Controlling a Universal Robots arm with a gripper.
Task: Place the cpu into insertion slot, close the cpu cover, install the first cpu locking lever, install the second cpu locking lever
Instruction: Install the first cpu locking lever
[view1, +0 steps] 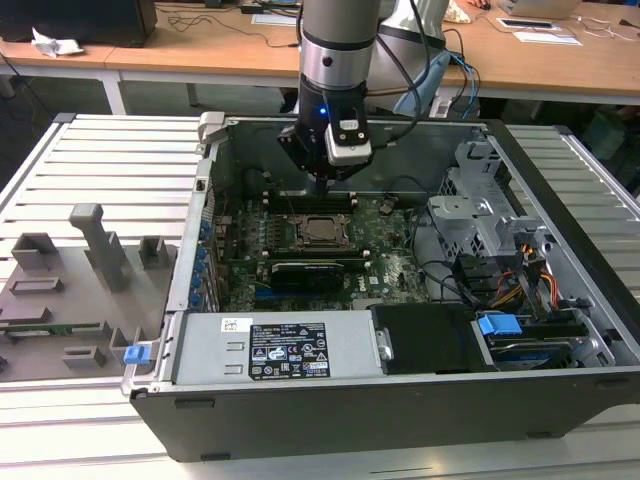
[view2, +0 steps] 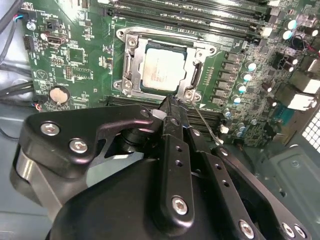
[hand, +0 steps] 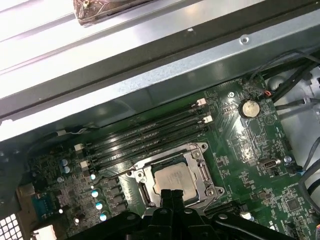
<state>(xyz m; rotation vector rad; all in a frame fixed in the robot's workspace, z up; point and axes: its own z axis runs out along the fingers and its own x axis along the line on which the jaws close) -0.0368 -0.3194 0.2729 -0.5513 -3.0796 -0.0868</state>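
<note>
Inside open computer case (view1: 330, 415), on green motherboard (view1: 395, 265): hand (view2: 172, 106) low over board, fingers closed together, nothing gripped, tips at corner of cpu cover (view2: 129, 67). Cover lies flat on insertion slot (view2: 140, 80), mid-board. cpu (view2: 162, 70) seated inside, silvery face up. Thin wire lever (view2: 204, 125) beside tips.

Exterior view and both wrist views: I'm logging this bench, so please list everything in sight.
case: one, dark grey, open on the table
board: one, green, inside the case
frame: one, silver, on the board
chip: one, silver-grey, inside the frame
battery: one, silver, on the board
memory slots: several, black, beside the frame
fixtures: several, grey, exterior view's left
arm: one, silver and black, above the board
jaws: one pair, black, shut, at the frame's edge
</note>
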